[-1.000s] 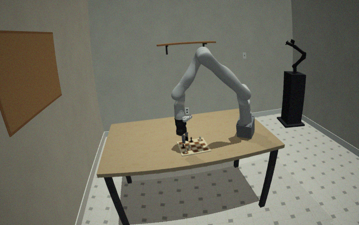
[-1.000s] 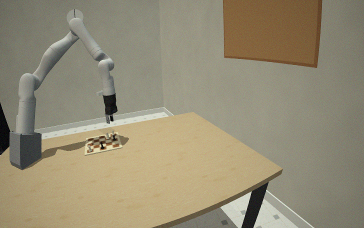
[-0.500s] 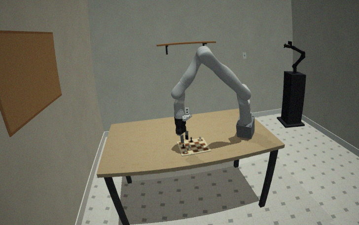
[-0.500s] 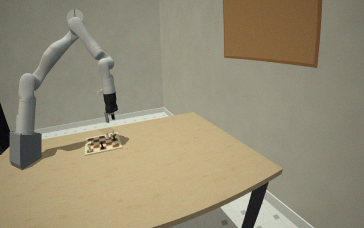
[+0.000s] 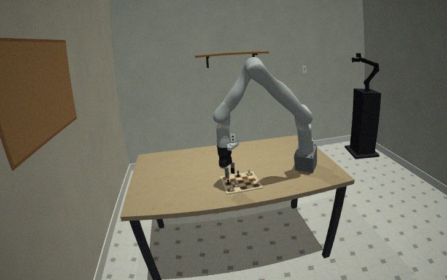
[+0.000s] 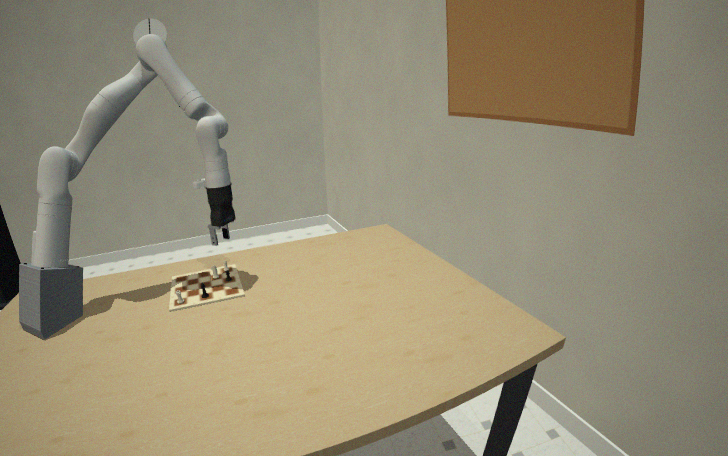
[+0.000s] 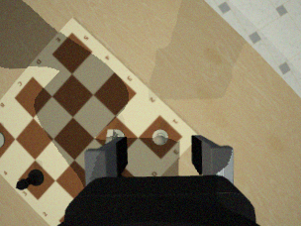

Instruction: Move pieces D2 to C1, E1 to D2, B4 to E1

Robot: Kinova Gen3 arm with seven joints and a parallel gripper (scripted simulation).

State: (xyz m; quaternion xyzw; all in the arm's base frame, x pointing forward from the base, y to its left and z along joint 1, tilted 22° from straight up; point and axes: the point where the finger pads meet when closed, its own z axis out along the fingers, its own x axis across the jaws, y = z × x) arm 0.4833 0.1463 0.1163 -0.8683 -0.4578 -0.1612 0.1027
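Two fingers of my gripper (image 5: 229, 174) (image 6: 220, 240) (image 7: 159, 155) stand wide apart with nothing between them, above the board (image 5: 244, 191) (image 6: 206, 302) (image 7: 74, 25). Just below, on the corner square E1, is a pale piece (image 5: 231, 188) (image 6: 226, 264) (image 7: 159, 137); it looks upright, and its base seems to be inside the square. Next to it diagonally, another pale piece (image 5: 235, 183) (image 6: 214, 271) (image 7: 115, 134) is on D2, partly hidden by a finger in the wrist view. A dark piece (image 5: 228, 181) (image 6: 228, 275) stands, as I read the edge marks, on C1; the gripper covers that square in the wrist view. B4 carries no piece. So I judge that all three moves are made, and what is in hand is only the leaving. Farther along are the other dark piece (image 5: 237, 174) (image 6: 204, 291) (image 7: 35, 177) on A3 and a pale one (image 5: 249, 172) (image 6: 179, 296) (image 7: 1, 140) at the A5 corner, both outside the task's moves. The next move calls for going straight up, fingers kept wide, because a sideways drift while low could tip a head. Then, with the arm back toward its grey base (image 5: 304, 163) (image 6: 51, 300), I would check C1 and every base.
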